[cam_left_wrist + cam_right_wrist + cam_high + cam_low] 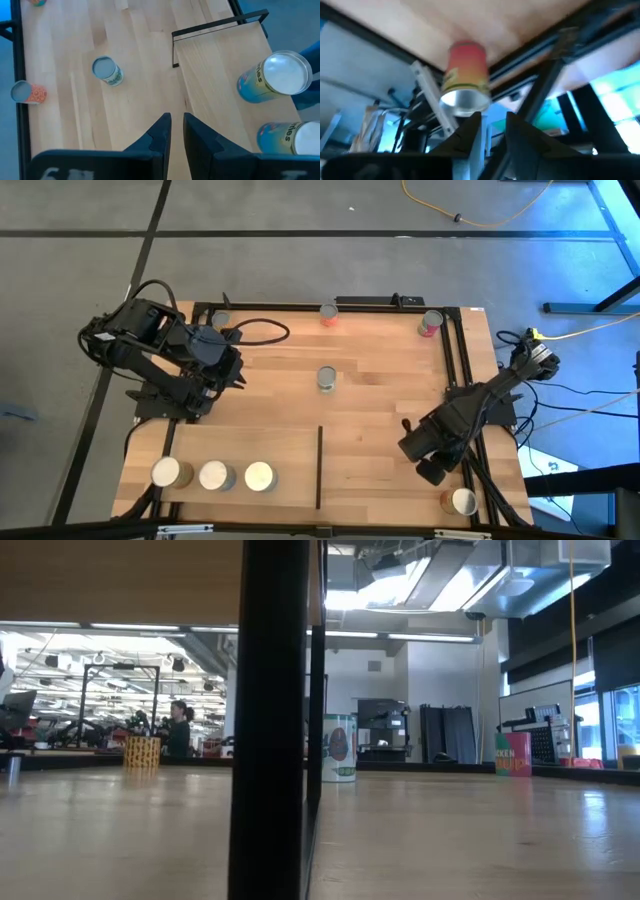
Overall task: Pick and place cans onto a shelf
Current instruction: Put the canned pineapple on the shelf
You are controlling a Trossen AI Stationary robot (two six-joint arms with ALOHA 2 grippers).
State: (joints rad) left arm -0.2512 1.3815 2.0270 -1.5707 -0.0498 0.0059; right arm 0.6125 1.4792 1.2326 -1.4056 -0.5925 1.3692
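Right pincer (492, 125) nearly closed, empty — red can (466, 75) just beyond fingertips.

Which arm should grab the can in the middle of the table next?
Probably left. The left claw sits nearer the middle can, which shows ahead of it in the left wrist view, and nearer the shelf. The right claw faces a red can instead.

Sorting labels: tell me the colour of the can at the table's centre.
Green label, clearest in the low view.
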